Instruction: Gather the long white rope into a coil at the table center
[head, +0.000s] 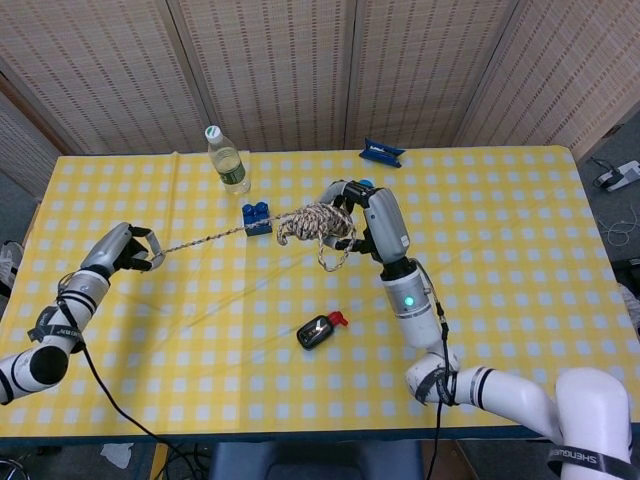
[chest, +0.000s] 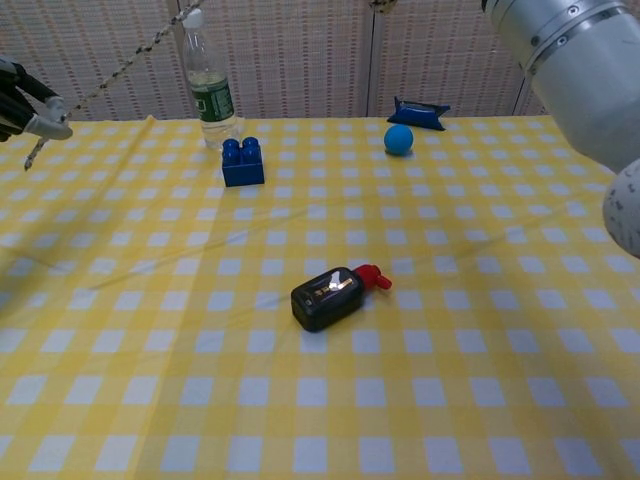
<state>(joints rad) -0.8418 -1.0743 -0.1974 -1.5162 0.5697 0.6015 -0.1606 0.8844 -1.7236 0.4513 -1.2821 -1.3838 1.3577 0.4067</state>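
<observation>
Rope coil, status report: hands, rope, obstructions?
Right hand grips bundled rope aloft. Left hand pinches rope end, strand taut. Blue brick beneath strand.

We can read almost no writing here. The water bottle (chest: 207, 88) carries a green label, but its print is too small for us to make out. The black bottle (chest: 327, 297) on the table shows markings we cannot read either.
</observation>
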